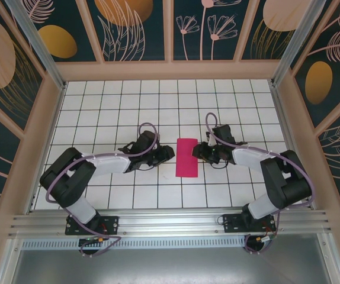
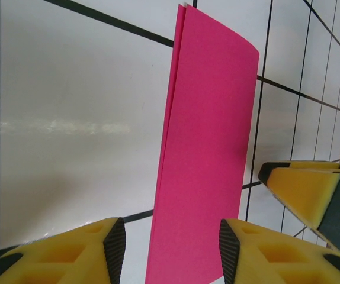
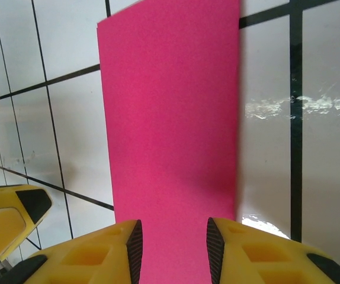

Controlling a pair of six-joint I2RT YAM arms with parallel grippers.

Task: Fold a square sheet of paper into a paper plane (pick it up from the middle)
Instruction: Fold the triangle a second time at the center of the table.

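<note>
The square sheet of paper lies on the tiled table, folded in half into a long magenta-pink rectangle. Its two layers show at the left edge in the left wrist view. It is a flat strip, not a paper plane. My left gripper sits low at the strip's left side. Its jaws are open and the paper's near end lies under the gap. My right gripper faces it from the right, also open, with the paper running under its gap. Neither pair of pads pinches the sheet.
White tiles with black grout lines cover the table. Wooden frame walls close it in at the back and sides. A metal rail runs along the near edge by the arm bases. The opposite gripper's yellow finger shows beside the strip.
</note>
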